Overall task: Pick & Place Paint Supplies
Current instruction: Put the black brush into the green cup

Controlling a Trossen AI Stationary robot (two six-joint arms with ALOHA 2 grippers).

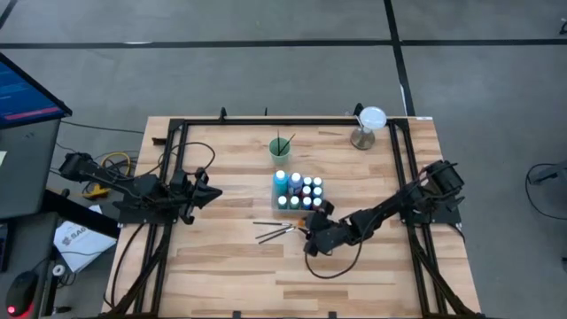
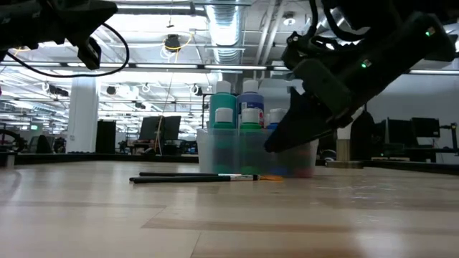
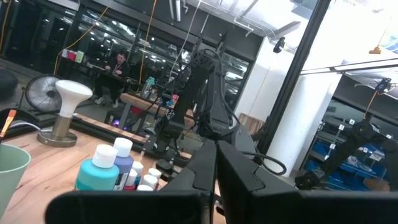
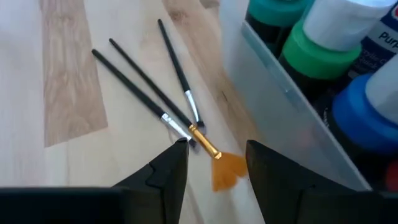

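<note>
Nearest the low camera is bare wooden worktop (image 2: 215, 222). Beyond that bare stretch three thin dark paintbrushes (image 1: 276, 231) lie flat, close together and fanned apart at their handle ends, just in front of the clear plastic tray (image 2: 247, 154). One of them, the fan brush (image 4: 219, 163), has a gold ferrule and orange bristles; its bristle end lies beside the tray wall.

Right above those brush heads hangs the right gripper (image 4: 214, 163), its jaws partly open with the orange bristles showing in the gap between them; nothing is clamped, and I cannot tell whether the fingertips touch the worktop. In the high view this gripper (image 1: 310, 237) sits at the tray's near right corner.

Behind it the tray holds the white-capped paint bottles (image 1: 298, 190), standing upright and packed close: teal and blue ones rise tallest at the tray's left end, green and blue caps sit nearest the right wrist camera.

Farther back, a green cup (image 1: 281, 147) stands on the worktop with brushes in it, and a white-topped stand (image 1: 367, 127) sits near the far right corner.

Off at the worktop's left edge the left gripper (image 1: 209, 193) waits in the air, jaws shut on nothing.
</note>
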